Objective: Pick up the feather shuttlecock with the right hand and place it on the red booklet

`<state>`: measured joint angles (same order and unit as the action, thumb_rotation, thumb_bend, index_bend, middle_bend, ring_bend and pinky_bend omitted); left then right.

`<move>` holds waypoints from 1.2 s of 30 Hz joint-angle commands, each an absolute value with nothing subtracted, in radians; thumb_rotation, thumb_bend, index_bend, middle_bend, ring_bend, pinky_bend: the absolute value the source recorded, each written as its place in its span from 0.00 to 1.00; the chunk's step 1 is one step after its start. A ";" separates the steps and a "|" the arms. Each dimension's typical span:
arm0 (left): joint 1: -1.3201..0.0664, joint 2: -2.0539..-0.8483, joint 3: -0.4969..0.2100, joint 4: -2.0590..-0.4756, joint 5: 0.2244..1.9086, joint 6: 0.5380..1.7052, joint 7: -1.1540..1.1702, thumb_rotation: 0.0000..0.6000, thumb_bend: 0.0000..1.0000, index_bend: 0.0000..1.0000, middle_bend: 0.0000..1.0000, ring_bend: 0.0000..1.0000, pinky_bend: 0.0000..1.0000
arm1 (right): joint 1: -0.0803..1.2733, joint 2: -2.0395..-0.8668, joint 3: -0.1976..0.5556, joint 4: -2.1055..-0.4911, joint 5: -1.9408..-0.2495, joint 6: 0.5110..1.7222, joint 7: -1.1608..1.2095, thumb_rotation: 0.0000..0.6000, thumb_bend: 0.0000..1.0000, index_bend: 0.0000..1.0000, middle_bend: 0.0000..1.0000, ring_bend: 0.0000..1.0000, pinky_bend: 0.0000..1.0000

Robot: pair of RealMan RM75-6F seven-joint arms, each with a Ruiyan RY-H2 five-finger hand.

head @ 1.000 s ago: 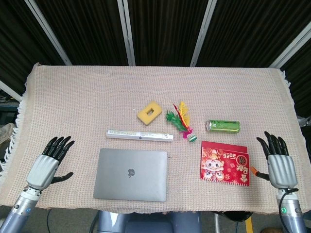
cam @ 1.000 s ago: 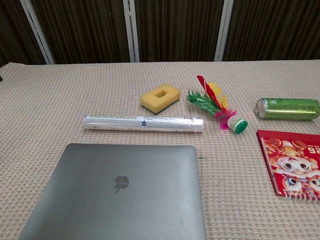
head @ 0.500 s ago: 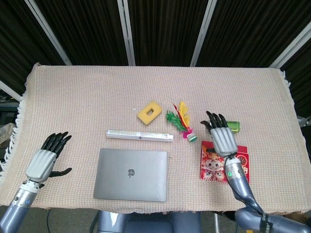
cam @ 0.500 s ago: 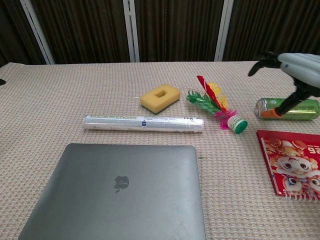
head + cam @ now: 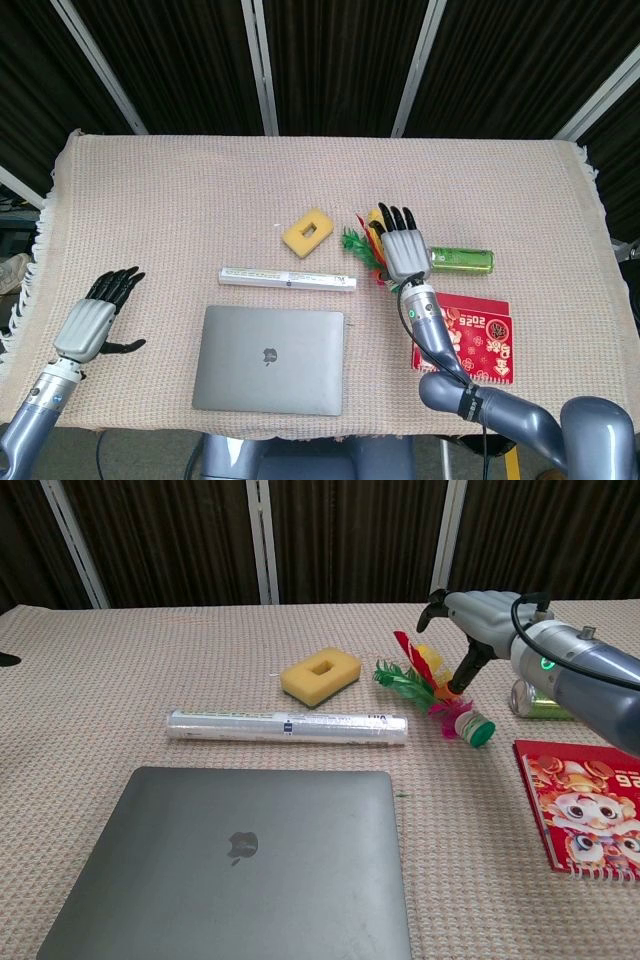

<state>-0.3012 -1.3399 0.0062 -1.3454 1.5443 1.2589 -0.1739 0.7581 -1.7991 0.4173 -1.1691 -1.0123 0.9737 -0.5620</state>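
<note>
The feather shuttlecock (image 5: 432, 685) lies on the cloth, its red, yellow and green feathers pointing back-left and its green base (image 5: 478, 731) to the front right. My right hand (image 5: 402, 245) hovers just over it with fingers spread, hiding most of it in the head view; only parts of the green, red and yellow feathers (image 5: 353, 240) show. In the chest view the right hand (image 5: 482, 613) is above the feathers, thumb pointing down near them, holding nothing. The red booklet (image 5: 482, 336) lies flat to the front right. My left hand (image 5: 93, 320) hovers open near the table's left front.
A green can (image 5: 466, 261) lies on its side right of the shuttlecock, behind the booklet. A yellow sponge (image 5: 320, 675), a white roll (image 5: 287, 725) and a closed grey laptop (image 5: 240, 855) lie to the left. The cloth-covered table (image 5: 180, 190) ends at dark curtains.
My right hand has swept from the table's right front, over the booklet and can, to above the shuttlecock. The left hand has shifted slightly. No object has moved.
</note>
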 commanded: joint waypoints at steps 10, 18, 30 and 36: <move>-0.313 -1.365 -0.007 -1.322 1.512 1.228 -0.158 1.00 0.03 0.00 0.00 0.00 0.00 | 0.854 -1.868 0.428 -0.924 -0.990 0.885 -0.486 1.00 0.11 0.15 0.00 0.00 0.00; -0.321 -1.361 0.003 -1.313 1.523 1.217 -0.195 1.00 0.04 0.00 0.00 0.00 0.00 | 0.847 -1.891 0.410 -0.915 -0.980 0.915 -0.482 1.00 0.11 0.14 0.00 0.00 0.00; -0.320 -1.350 0.017 -1.307 1.548 1.230 -0.248 1.00 0.04 0.00 0.00 0.00 0.00 | 0.832 -1.890 0.390 -0.999 -0.971 0.988 -0.531 1.00 0.11 0.15 0.00 0.00 0.00; -0.315 -1.347 0.021 -1.303 1.556 1.246 -0.258 1.00 0.04 0.00 0.00 0.00 0.00 | 0.833 -1.904 0.384 -0.994 -0.942 0.969 -0.537 1.00 0.11 0.15 0.00 0.00 0.00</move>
<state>-0.3151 -1.3468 0.0210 -1.3029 1.5559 1.2459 -0.2583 0.8322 -1.8994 0.3861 -1.0000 -0.9483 0.9757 -0.5375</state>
